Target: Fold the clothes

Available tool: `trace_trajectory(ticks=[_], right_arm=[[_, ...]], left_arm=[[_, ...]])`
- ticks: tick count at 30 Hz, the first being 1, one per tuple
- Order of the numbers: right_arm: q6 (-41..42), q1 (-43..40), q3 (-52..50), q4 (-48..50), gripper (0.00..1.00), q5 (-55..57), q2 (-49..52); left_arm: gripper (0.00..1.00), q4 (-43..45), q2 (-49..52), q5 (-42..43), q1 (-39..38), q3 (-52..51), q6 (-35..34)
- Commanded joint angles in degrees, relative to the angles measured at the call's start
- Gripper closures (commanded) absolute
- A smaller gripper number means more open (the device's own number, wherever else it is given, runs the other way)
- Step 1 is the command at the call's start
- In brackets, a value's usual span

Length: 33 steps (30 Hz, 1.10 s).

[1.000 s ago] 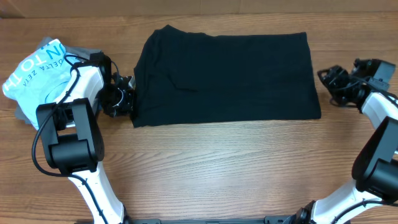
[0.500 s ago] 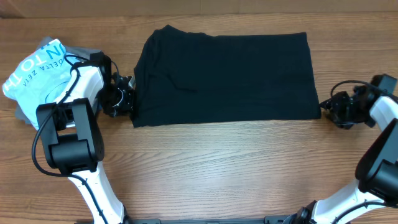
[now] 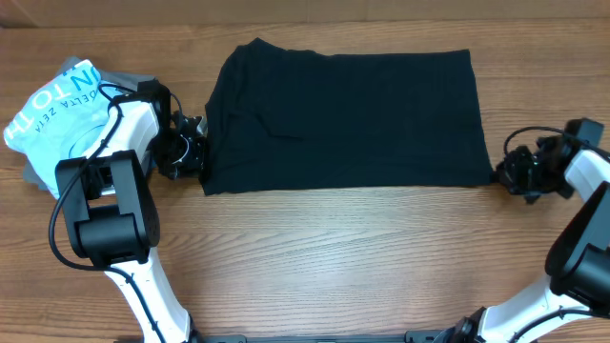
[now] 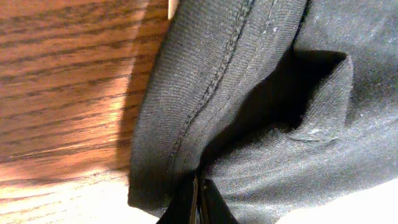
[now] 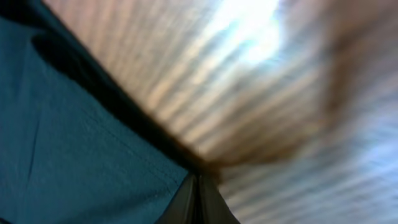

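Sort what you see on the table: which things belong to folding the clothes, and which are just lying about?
Part of the job: black T-shirt, left gripper, right gripper.
Lying about: light blue shirt, grey garment under it.

Left arm (image 3: 103,205) and right arm (image 3: 583,243): white link shells, black boxy joint housings, thin black cables (image 3: 53,238) looping alongside; left gripper (image 3: 202,152) and right gripper (image 3: 498,175), black throughout

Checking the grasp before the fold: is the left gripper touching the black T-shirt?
Touching. The left wrist view shows the left gripper with jaws shut on the black T-shirt, its hemmed edge running into them.
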Motion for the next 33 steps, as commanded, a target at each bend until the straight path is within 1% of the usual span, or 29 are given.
trace_trajectory(ticks=[1, 3, 4, 5, 6, 7, 9, 10, 12, 15, 21, 23, 24, 26, 27, 28, 30, 31, 32, 33], right_arm=[[-0.15, -2.4, 2.38, -1.14, 0.96, -0.09, -1.86], [-0.22, -2.93, 2.43, -1.77, 0.96, -2.27, -1.86], [-0.17, -3.13, 2.43, -2.34, 0.92, -2.56, -1.86], [-0.2, -3.15, 2.43, -2.84, 0.77, -2.56, -1.86], [-0.39, -3.17, 2.45, -3.23, 0.67, -2.56, -1.88], [-0.59, -3.17, 2.51, -3.54, 0.61, -2.56, -1.88], [-0.55, -3.17, 2.82, -4.48, 0.55, -2.58, -1.88], [-0.55, -3.17, 2.84, -4.96, 0.55, -2.69, -1.88], [-0.57, -3.15, 2.82, -7.43, 0.54, -3.63, -1.88], [-0.63, -2.69, 2.64, -10.69, 0.53, -3.43, -1.86], [-0.79, 1.31, 0.72, -9.11, 0.54, -3.52, -1.86], [-0.7, 2.86, -0.24, -6.71, 0.56, -3.17, -1.86], [-0.09, 3.3, -0.48, -5.4, 0.61, -3.19, -1.86], [1.51, 3.63, -0.61, -4.44, 0.78, -3.19, -1.86], [1.92, 3.61, -0.61, -4.33, 0.86, -3.21, -1.86], [2.34, 3.61, -0.61, -4.26, 0.9, -3.19, -1.86], [2.29, 3.1, -0.55, -4.24, 0.96, -3.17, -1.86], [2.29, 2.6, -0.39, -4.31, 0.96, -3.19, -1.86], [2.25, 2.21, -0.17, -4.52, 0.96, -3.13, -1.86], [2.25, 1.55, 0.28, -5.33, 0.96, -3.15, -1.86]], left_arm=[[0.96, -0.2, 0.31, -3.26, 0.37, -0.26, 0.72], [0.96, -0.22, 0.31, -3.26, 0.37, -0.26, 0.96], [0.95, -0.37, 0.31, -3.26, 0.37, -0.26, 1.51], [0.92, -0.48, 0.31, -3.26, 0.37, -0.26, 1.6], [0.86, -0.63, 0.31, -3.26, 0.37, -0.26, 1.6], [0.79, -0.92, 0.31, -3.23, 0.37, -0.24, 1.6], [0.64, -1.66, 0.31, -3.26, 0.37, -0.22, 1.62], [0.6, -2.01, 0.31, -3.23, 0.37, -0.2, 1.64], [0.55, -2.82, 0.31, -3.23, 0.44, -0.17, 1.75], [0.51, -3.48, 0.31, -3.23, 0.44, -0.17, 1.75], [0.5, -3.1, 0.31, -3.21, 0.26, -0.17, 1.75], [0.51, -3.21, 0.31, -3.23, 0.26, -0.17, 1.75], [0.51, -3.32, 0.31, -3.23, 0.26, -0.17, 1.75], [0.52, -3.41, 0.31, -3.23, 0.28, -0.17, 1.77], [0.55, -3.41, 0.31, -3.23, 0.26, -0.17, 1.75], [0.57, -3.39, 0.31, -3.23, 0.26, -0.17, 1.75], [0.71, -3.41, 0.31, -3.26, 0.26, -0.17, 1.75], [0.83, -3.41, 0.31, -3.26, 0.26, -0.17, 1.77], [0.92, -3.43, 0.31, -3.26, 0.26, -0.17, 1.79], [0.96, -3.63, 0.31, -3.3, 0.26, -0.17, 2.19]])
